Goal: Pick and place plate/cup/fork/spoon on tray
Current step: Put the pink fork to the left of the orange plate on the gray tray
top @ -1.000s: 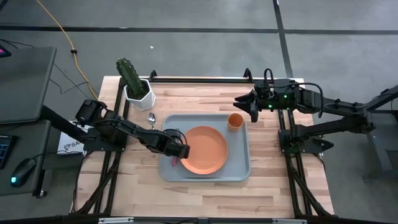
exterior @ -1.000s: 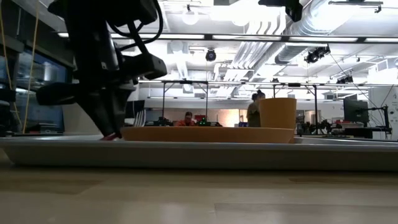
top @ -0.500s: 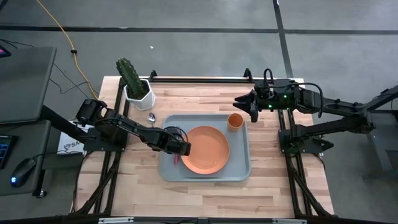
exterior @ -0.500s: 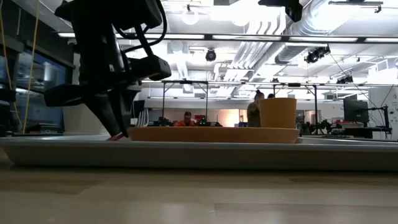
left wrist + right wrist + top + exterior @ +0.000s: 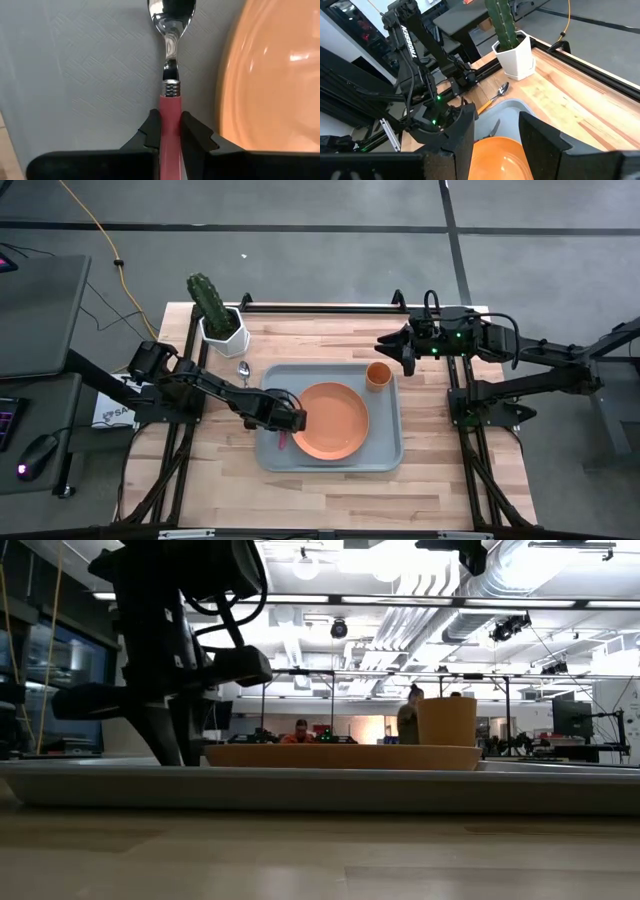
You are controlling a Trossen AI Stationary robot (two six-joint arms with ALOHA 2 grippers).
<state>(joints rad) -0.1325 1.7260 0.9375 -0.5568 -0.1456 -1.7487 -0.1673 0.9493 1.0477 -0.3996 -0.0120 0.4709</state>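
The pale blue-grey tray [image 5: 385, 442] lies mid-table. On it rest the orange plate [image 5: 333, 420] and, in its far right corner, the orange cup [image 5: 378, 375]. My left gripper [image 5: 291, 423] points down over the tray's left part, close to the plate's left rim, and is shut on the pink-handled fork [image 5: 170, 75]. The handle's free end [image 5: 283, 442] sticks out on the gripper's near side. The spoon [image 5: 243, 370] lies on the wood beyond the tray's far left corner. My right gripper [image 5: 392, 348] hovers open, high above the table's far right. My left gripper pinches the fork's pink handle [image 5: 170, 102] between its two fingers [image 5: 151, 127], just behind the ribbed metal collar. The fingers come from above, pointing steeply down, and lie across the handle. The fork lies level and low along the tray's floor, next to the plate's rim [image 5: 225, 100].
A white pot with a green cactus [image 5: 222, 330] stands at the table's far left corner, near the spoon. Bare wood lies along the table's near edge [image 5: 330, 495] and right of the tray. In the low view, people show in the room beyond the table.
My left gripper has rolled a little about the line it points along, staying over the tray's left part. The fork's pink end, which showed above the tray's rim in the low view, is hidden now.
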